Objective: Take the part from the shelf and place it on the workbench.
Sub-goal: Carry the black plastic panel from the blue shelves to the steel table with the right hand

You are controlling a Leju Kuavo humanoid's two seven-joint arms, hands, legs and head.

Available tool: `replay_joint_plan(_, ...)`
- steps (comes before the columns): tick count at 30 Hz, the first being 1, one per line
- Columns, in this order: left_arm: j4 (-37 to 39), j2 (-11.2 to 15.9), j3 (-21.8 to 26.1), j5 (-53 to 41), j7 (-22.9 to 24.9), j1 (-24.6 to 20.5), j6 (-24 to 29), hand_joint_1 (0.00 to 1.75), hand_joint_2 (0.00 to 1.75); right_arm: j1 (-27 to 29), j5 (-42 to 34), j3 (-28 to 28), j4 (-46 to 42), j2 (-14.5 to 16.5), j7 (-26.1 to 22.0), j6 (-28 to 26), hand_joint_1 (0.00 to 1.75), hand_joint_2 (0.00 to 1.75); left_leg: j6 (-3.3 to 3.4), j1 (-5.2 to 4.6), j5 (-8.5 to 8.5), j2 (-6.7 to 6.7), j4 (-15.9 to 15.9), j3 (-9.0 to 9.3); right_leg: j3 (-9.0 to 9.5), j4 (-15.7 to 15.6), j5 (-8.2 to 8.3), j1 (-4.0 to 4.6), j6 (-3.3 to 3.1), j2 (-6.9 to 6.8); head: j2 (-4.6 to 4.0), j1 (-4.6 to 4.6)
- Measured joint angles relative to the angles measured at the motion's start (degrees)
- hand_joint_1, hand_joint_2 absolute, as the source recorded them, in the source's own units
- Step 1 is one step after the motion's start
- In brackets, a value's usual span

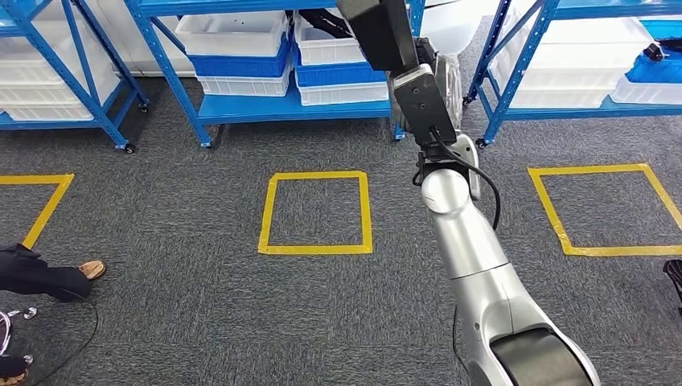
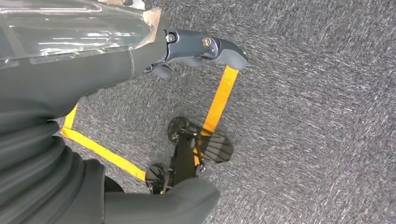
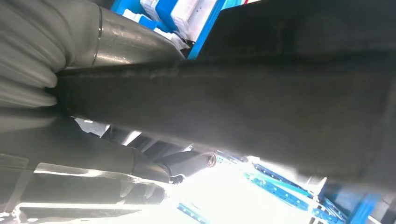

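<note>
The part (image 1: 376,30) is a flat dark slab held up high in the head view, in front of the blue shelf (image 1: 265,108). My right hand (image 1: 421,100) grips its lower end, with the silver arm rising from the bottom right. In the right wrist view the part (image 3: 261,102) stretches as a broad dark band across the picture, and a dark finger (image 3: 189,161) lies along its edge. My left hand (image 2: 201,46) hangs over the grey carpet with the thumb out and nothing in it.
Blue shelves carry white and blue bins (image 1: 241,48) along the back. Yellow tape squares (image 1: 316,213) mark the grey carpet, with another square (image 1: 607,211) to the right. A person's foot (image 1: 90,269) and a cable lie at the left edge.
</note>
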Motion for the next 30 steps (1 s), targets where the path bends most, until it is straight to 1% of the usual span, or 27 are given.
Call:
replay_joint_plan(1,0.0,0.01,0.01,0.0,0.01,-0.01,0.02,0.0,1.75,-0.04,0.14,-0.03,-0.01,0.1,0.02,0.0,1.75,1.75,-0.05,-0.02,-1.95,0.11,3.13,-1.32,-0.16,-0.04,0.18,0.11,-0.41,-0.24,0.0,-0.19)
replay_joint_plan(3,0.0,0.01,0.04,0.0,0.01,-0.02,0.04,0.0,1.75,-0.05,0.23,-0.06,0.01,0.24,0.05,0.0,1.75,1.75,-0.02,-0.13,-5.81,0.11,11.09,-4.72,-0.61,-0.04,0.47,0.56,-1.04,-0.77,0.0,-0.4)
replay_joint_plan(4,0.0,-0.01,0.05,0.0,0.01,0.01,0.05,0.0,1.75,-0.02,0.25,-0.06,0.01,0.27,0.08,0.0,1.75,1.75,0.1,-0.16,-6.77,0.12,13.81,-5.82,-0.83,-0.03,0.62,0.79,-1.3,-1.06,0.0,-0.44)
replay_joint_plan(5,0.0,-0.02,0.07,0.0,0.01,0.03,0.07,0.0,1.75,-0.01,0.26,-0.07,0.02,0.31,0.11,0.0,1.75,1.75,0.33,-0.21,-6.66,0.14,14.38,-5.84,-1.03,-0.03,0.72,0.98,-1.47,-1.36,0.0,-0.45)
replay_joint_plan(6,0.0,-0.03,0.1,0.01,0.01,0.05,0.09,0.0,1.75,-0.02,0.28,-0.07,0.01,0.34,0.14,0.0,1.75,1.75,0.64,-0.3,-5.61,0.23,12.63,-4.64,-1.15,-0.03,0.81,1.13,-1.58,-1.67,0.0,-0.44)
replay_joint_plan(7,-0.01,-0.02,0.16,0.01,0.0,0.04,0.11,0.0,1.75,-0.06,0.33,-0.08,0.0,0.43,0.16,0.0,1.75,1.75,1.06,-0.47,-3.97,0.7,8.84,-2.25,-1.19,-0.03,0.88,1.24,-1.66,-2.0,0.0,-0.46)
replay_joint_plan(8,-0.01,-0.01,0.25,0.02,-0.01,-0.03,0.13,0.0,1.75,-0.13,0.43,-0.14,-0.02,0.54,0.17,0.0,1.75,1.75,1.46,-0.78,-2.75,1.7,4.6,0.29,-1.19,-0.01,0.93,1.36,-1.66,-2.34,0.0,-0.45)
replay_joint_plan(9,-0.02,-0.01,0.34,0.02,-0.03,-0.12,0.14,0.0,1.75,-0.26,0.54,-0.26,-0.05,0.63,0.17,0.01,1.75,1.75,1.77,-1.14,-1.88,2.48,1.2,2.23,-1.2,0.01,0.99,1.53,-1.63,-2.72,0.0,-0.42)
replay_joint_plan(10,-0.02,-0.02,0.43,0.02,-0.07,-0.2,0.15,0.0,1.75,-0.4,0.67,-0.39,-0.09,0.71,0.18,0.02,1.75,1.75,2.01,-1.5,-1.49,3.08,-0.96,3.35,-1.21,0.02,1.06,1.65,-1.53,-3.13,0.0,-0.42)
replay_joint_plan(11,-0.02,-0.03,0.5,0.02,-0.11,-0.25,0.15,0.0,1.75,-0.51,0.76,-0.52,-0.11,0.75,0.18,0.03,1.75,1.75,2.14,-1.8,-1.56,3.16,-1.59,3.48,-1.22,-0.04,1.16,1.72,-1.36,-3.57,0.0,-0.4)
replay_joint_plan(13,-0.02,-0.06,0.59,0.02,-0.19,-0.16,0.15,0.0,1.75,-0.64,0.9,-0.69,-0.18,0.75,0.18,0.07,1.75,1.75,2.69,-1.89,-0.87,2.11,-1.97,3.24,-1.32,-0.19,1.33,1.78,-0.81,-4.29,0.0,-0.43)
replay_joint_plan(14,-0.02,-0.12,0.62,0.01,-0.21,-0.09,0.14,0.0,1.75,-0.66,0.95,-0.79,-0.23,0.72,0.18,0.08,1.75,1.75,3.05,-1.82,-0.4,1.66,-2.32,3.22,-1.62,0.24,1.01,1.76,-0.59,-4.01,0.0,-0.39)
replay_joint_plan(15,-0.02,-0.16,0.66,-0.02,-0.24,-0.06,0.14,0.0,1.75,-0.69,0.98,-0.91,-0.27,0.66,0.18,0.09,1.75,1.75,3.43,-1.7,0.1,1.26,-2.67,3.16,-2.36,1.75,0.07,1.75,-0.54,-3.33,0.0,-0.36)
replay_joint_plan(16,-0.02,-0.21,0.68,-0.04,-0.27,-0.06,0.13,0.0,1.75,-0.68,1.02,-1.02,-0.31,0.54,0.18,0.09,1.75,1.75,3.73,-1.56,0.49,0.88,-2.93,3.07,-3.62,4.52,-1.44,1.72,-0.66,-2.43,0.0,-0.23)
replay_joint_plan(18,-0.02,-0.25,0.74,-0.07,-0.32,-0.05,0.11,0.0,1.75,-0.53,1.06,-1.17,-0.31,0.21,0.18,0.09,1.75,1.75,4.08,-1.63,0.87,-0.06,-2.98,2.67,-6.88,12.38,-4.92,1.61,-0.96,-1.13,0.0,-0.04)
replay_joint_plan(19,-0.02,-0.27,0.77,-0.07,-0.32,-0.01,0.1,0.0,1.75,-0.4,1.08,-1.21,-0.31,0.05,0.19,0.09,1.75,1.75,4.11,-1.66,0.99,-0.6,-2.97,2.51,-8.07,15.35,-5.94,1.63,-0.86,-0.96,0.0,0.06)
replay_joint_plan(20,-0.02,-0.3,0.79,-0.07,-0.32,0.05,0.1,0.0,1.75,-0.28,1.08,-1.24,-0.31,-0.05,0.19,0.09,1.75,1.75,4.07,-1.7,1.11,-1.17,-2.96,2.39,-8.33,16.36,-6.13,1.66,-0.6,-0.85,0.0,0.09)
replay_joint_plan(21,-0.02,-0.31,0.8,-0.07,-0.32,0.09,0.1,0.0,1.75,-0.21,1.09,-1.27,-0.31,-0.13,0.2,0.09,1.75,1.75,3.99,-1.75,1.22,-1.77,-2.94,2.32,-7.32,14.8,-5.38,1.69,-0.26,-0.71,0.0,0.12)
replay_joint_plan(22,-0.02,-0.33,0.81,-0.08,-0.32,0.11,0.1,0.0,1.75,-0.21,1.09,-1.29,-0.32,-0.16,0.2,0.09,1.75,1.75,3.9,-1.81,1.3,-2.35,-2.92,2.3,-5.28,11.15,-3.99,1.72,0.01,-0.37,0.0,0.15)
replay_joint_plan(23,-0.02,-0.37,0.81,-0.11,-0.32,0.11,0.09,0.0,1.75,-0.24,1.09,-1.32,-0.34,-0.18,0.2,0.09,1.75,1.75,3.79,-1.85,1.38,-2.89,-2.89,2.27,-2.87,6.59,-2.47,1.74,0.07,0.51,0.0,0.15)
replay_joint_plan(24,-0.02,-0.44,0.81,-0.17,-0.32,0.09,0.06,0.0,1.75,-0.28,1.13,-1.37,-0.42,-0.21,0.22,0.09,1.75,1.75,3.62,-1.99,1.45,-3.39,-2.81,2.16,-0.77,2.62,-1.26,1.8,-0.06,1.41,0.0,0.12)
replay_joint_plan(25,-0.02,-0.5,0.81,-0.28,-0.31,0.07,0.03,0.0,1.75,-0.31,1.28,-1.4,-0.54,-0.25,0.35,0.09,1.75,1.75,3.4,-2.05,1.55,-3.8,-2.74,1.94,0.48,0.07,-0.52,1.85,-0.3,2.03,0.0,0.1)
replay_joint_plan(26,-0.02,-0.56,0.8,-0.38,-0.27,0.07,0.01,0.0,1.75,-0.31,1.56,-1.43,-0.74,-0.31,0.6,0.09,1.75,1.75,3.11,-2.04,1.69,-4.17,-2.71,1.69,0.98,-1.08,-0.22,1.97,-0.59,2.37,0.0,0.06)
replay_joint_plan(27,-0.02,-0.6,0.8,-0.48,-0.2,0.1,-0.01,0.0,1.75,-0.3,1.88,-1.45,-0.98,-0.41,0.95,0.1,1.75,1.75,2.77,-2.03,1.87,-4.54,-2.74,1.45,1.03,-1.24,-0.11,2.09,-0.81,2.07,0.0,0.05)
replay_joint_plan(28,-0.02,-0.55,0.81,-0.55,-0.12,0.15,0.0,0.0,1.75,-0.27,2.22,-1.45,-1.26,-0.49,1.38,0.17,1.75,1.75,2.47,-1.94,2.01,-4.88,-2.8,1.25,1.03,-1.44,0.12,1.77,-1.1,1.54,0.0,0.05)
replay_joint_plan(29,-0.02,-0.54,0.81,-0.56,-0.05,0.21,0.0,0.0,1.75,-0.24,2.48,-1.46,-1.57,-0.55,1.76,0.28,1.75,1.75,2.22,-1.94,1.85,-4.7,-2.6,1.02,1.14,-1.69,0.36,1.47,-1.43,1.06,0.0,0.05)
replay_joint_plan(30,-0.02,-0.52,0.83,-0.57,-0.01,0.24,0.01,0.0,1.75,-0.21,2.64,-1.47,-1.88,-0.58,2.02,0.4,1.75,1.75,1.98,-1.98,1.16,-3.99,-1.67,0.53,1.28,-1.97,0.59,1.07,-1.81,0.53,0.0,-0.06)
